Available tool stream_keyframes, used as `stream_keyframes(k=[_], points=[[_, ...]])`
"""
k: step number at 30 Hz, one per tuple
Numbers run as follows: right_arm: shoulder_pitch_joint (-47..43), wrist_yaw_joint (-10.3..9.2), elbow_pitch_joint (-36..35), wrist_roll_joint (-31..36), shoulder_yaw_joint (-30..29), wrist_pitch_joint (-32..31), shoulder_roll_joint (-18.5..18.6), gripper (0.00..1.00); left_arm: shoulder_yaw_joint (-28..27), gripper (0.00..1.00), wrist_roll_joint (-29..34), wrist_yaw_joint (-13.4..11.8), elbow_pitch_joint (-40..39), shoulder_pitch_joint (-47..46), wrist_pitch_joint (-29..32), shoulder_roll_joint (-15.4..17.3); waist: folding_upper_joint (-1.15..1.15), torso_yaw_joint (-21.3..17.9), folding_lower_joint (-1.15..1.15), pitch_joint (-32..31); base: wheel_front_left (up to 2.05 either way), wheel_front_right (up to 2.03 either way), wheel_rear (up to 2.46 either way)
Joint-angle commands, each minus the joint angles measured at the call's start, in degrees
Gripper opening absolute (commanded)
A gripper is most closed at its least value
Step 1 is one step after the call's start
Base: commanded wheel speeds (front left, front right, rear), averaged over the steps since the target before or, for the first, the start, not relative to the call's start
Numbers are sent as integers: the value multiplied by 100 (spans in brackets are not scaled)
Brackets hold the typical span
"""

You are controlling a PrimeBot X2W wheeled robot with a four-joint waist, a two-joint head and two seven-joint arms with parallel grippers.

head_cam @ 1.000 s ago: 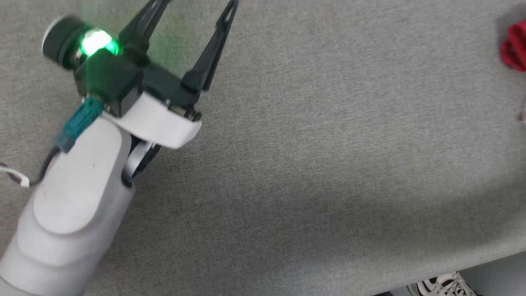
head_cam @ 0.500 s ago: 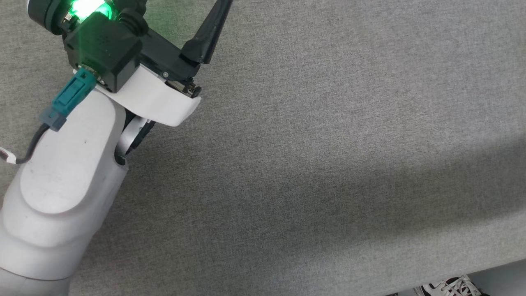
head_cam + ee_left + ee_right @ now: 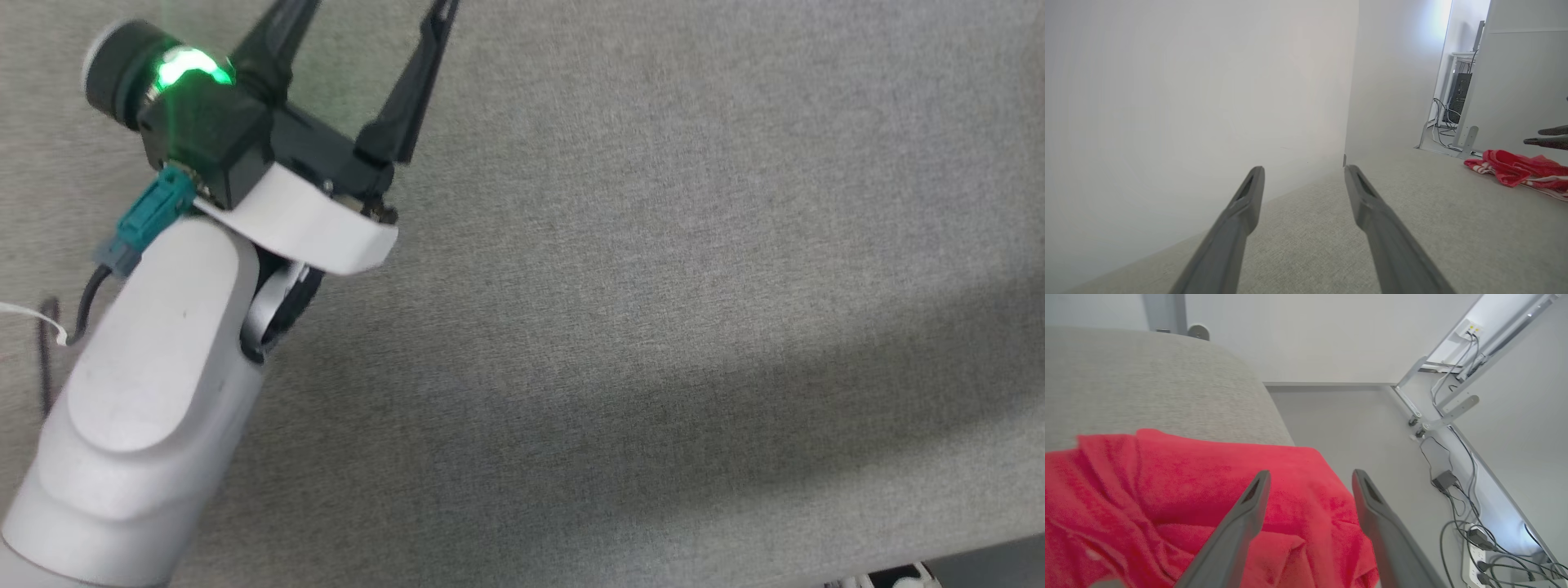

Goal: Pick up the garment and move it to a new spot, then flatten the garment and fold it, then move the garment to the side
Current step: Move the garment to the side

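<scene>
The garment (image 3: 1147, 490) is crumpled red fabric lying at the rounded corner of the grey table (image 3: 1126, 375). In the left wrist view the garment (image 3: 1515, 168) lies far to the right, with white striped trim along its edge. My right gripper (image 3: 1310, 473) hangs just above it with its fingers spread and nothing clamped between them; the dark tips of that right gripper (image 3: 1547, 136) also poke in over the cloth. My left gripper (image 3: 363, 16) stands open over bare table at the upper left, far from the garment, and the left gripper (image 3: 1303, 169) has nothing between its fingers.
The grey fabric table (image 3: 653, 286) ends at a front edge (image 3: 939, 551) at the lower right. A white wall (image 3: 1167, 102) stands close on the left. Beyond the garment's corner the floor holds cables and a power strip (image 3: 1478, 543).
The head camera has shifted: the red cloth at the right edge one second ago is now out of the picture. The left gripper has stayed open in the same pose.
</scene>
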State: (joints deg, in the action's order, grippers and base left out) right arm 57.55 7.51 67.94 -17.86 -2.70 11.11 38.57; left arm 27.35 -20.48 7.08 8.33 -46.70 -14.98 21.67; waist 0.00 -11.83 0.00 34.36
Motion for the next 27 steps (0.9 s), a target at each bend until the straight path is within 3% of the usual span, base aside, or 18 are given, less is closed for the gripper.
stream_keyframes(k=[1, 13, 27], points=[[-142, -4, -70, -55, 99, 36, -46, 100, -77, 100, -36, -4, 30, 152, -28, -38, 0, 144, 0, -240, 0, 0, 0], [-1108, -4, -868, -624, 1149, 164, -438, 100, -754, 100, -88, 25, 528, 1542, -28, -426, 0, 680, 0, -1428, 0, 0, 0], [-2916, -3, -2202, -763, 1190, 409, -1184, 100, -1809, 100, -121, 46, 1031, 3306, -28, -1111, 0, 1282, 0, -2576, 0, 0, 0]])
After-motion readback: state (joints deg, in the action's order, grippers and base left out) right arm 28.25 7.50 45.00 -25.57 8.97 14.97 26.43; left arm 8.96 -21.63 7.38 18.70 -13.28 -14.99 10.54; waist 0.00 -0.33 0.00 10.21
